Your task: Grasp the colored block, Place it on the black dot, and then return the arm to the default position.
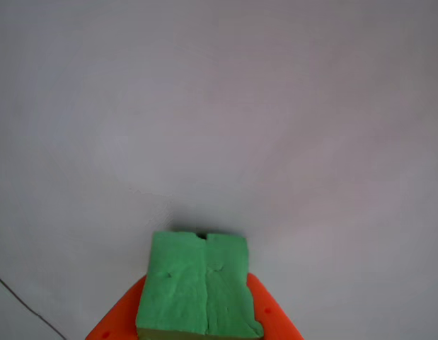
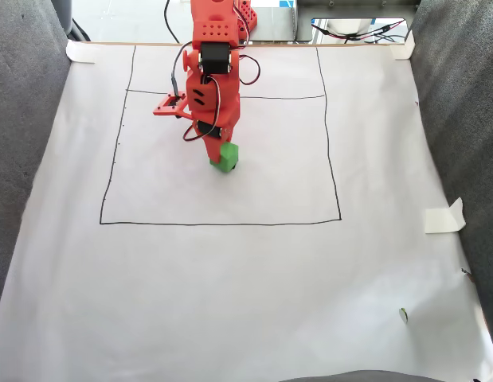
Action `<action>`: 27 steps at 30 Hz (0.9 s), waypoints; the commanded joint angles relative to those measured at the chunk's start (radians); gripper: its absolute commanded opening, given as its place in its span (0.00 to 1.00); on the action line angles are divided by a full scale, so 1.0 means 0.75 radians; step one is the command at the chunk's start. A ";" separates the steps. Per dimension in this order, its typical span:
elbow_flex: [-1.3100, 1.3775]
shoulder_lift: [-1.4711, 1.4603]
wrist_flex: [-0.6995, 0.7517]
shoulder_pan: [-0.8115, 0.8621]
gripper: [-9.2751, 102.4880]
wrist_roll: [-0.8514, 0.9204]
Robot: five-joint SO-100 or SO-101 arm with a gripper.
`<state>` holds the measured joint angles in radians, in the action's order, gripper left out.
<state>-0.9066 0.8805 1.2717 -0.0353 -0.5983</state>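
Note:
The colored block, a bright green creased cube, sits low in the other view between two orange fingers that press on its left and right sides. My gripper is shut on it. A tiny dark speck peeks out at the block's far edge; I cannot tell whether it is the black dot. In the fixed view the orange arm reaches down from the top, and the gripper holds the block at the paper's surface, inside the drawn rectangle.
White paper covers the table, with a thin black drawn rectangle on it. Grey fabric lines both sides. A tape piece sticks up at the right edge. Cables lie behind the arm's base.

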 commanded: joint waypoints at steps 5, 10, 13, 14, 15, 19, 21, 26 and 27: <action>0.059 -0.004 -0.002 -0.004 0.08 0.002; 0.059 -0.012 0.006 -0.004 0.08 0.012; 0.059 -0.012 0.014 -0.008 0.10 0.022; 0.059 -0.010 0.022 -0.008 0.12 0.027; 0.059 -0.008 0.025 -0.010 0.15 0.029; 0.059 0.002 0.039 -0.014 0.23 0.053; 0.059 0.008 0.049 -0.016 0.28 0.061; 0.059 0.033 0.067 -0.018 0.35 0.070; 0.059 0.039 0.072 -0.018 0.36 0.072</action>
<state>-0.8958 0.8621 1.3192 -0.0445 -0.5522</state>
